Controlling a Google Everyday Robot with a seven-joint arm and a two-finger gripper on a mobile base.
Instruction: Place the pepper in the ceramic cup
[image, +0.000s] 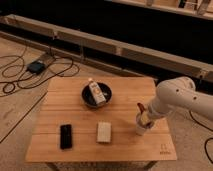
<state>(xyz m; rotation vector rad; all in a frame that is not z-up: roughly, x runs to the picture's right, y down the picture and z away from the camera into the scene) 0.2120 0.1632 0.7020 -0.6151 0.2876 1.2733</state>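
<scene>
**Gripper at cup mouth, pepper at the rim**

The wooden table (75, 107) fills the centre of the camera view. The white arm (177, 97) enters from 3 o'clock and bends down toward the table's right side. The gripper (144, 118) sits right over the ceramic cup (142, 127), which stands at roughly 4 o'clock from the table's middle, near the right edge. The pepper (141, 108) shows as a small red-orange sliver poking up at the cup's 12 o'clock, just above the rim and against the gripper (lower end hidden by cup and gripper). Cannot tell whether the fingers are spread or pinched, nor whether the pepper is gripped or already loose in the cup.

The dark bowl (86, 98) sits at about 12 o'clock from table centre, well apart from the cup. A white-and-orange carton (96, 93) leans inside it, tilted. A tan block (104, 132) lies flat at 6 o'clock, near the front edge. A black flat object (66, 136) lies at 8 o'clock, to the left of the block, apart from it. Cables (20, 80) run over the floor at 10 o'clock, beside a small dark box (36, 66).
</scene>
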